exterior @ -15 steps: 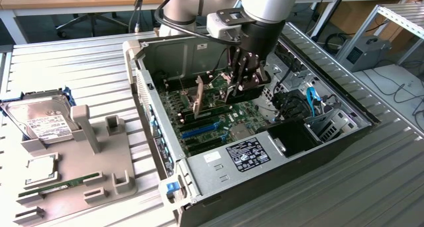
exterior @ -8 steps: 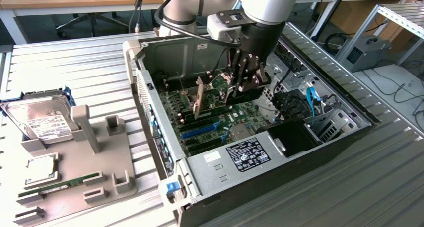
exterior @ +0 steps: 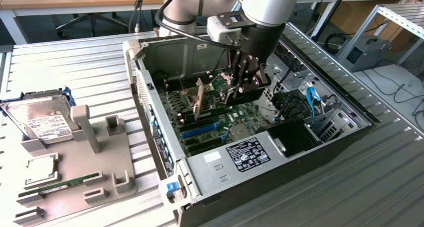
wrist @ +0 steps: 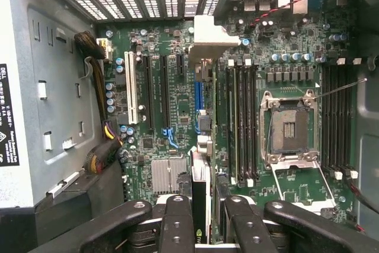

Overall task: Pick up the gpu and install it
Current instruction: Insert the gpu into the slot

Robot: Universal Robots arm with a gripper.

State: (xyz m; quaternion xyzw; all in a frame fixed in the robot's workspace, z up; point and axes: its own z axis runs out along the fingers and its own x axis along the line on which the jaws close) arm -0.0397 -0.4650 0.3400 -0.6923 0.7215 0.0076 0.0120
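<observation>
Exterior view shows the claw (exterior: 247,83) lowered inside the open computer case (exterior: 198,160), just above the motherboard (exterior: 232,118). Its black fingers (wrist: 177,226) are pinching the gpu (wrist: 201,197), which stands on edge between them, seen edge-on in the wrist view, its lower edge down at the motherboard's slots. To the right of the gpu in the wrist view lie the empty CPU socket (wrist: 290,128) and the RAM slots (wrist: 243,117). Well away from the claw, outside the case on the desk (exterior: 371,187), a grey parts holder (exterior: 79,187) carries a hard drive (exterior: 39,120) and a RAM stick (exterior: 59,185).
</observation>
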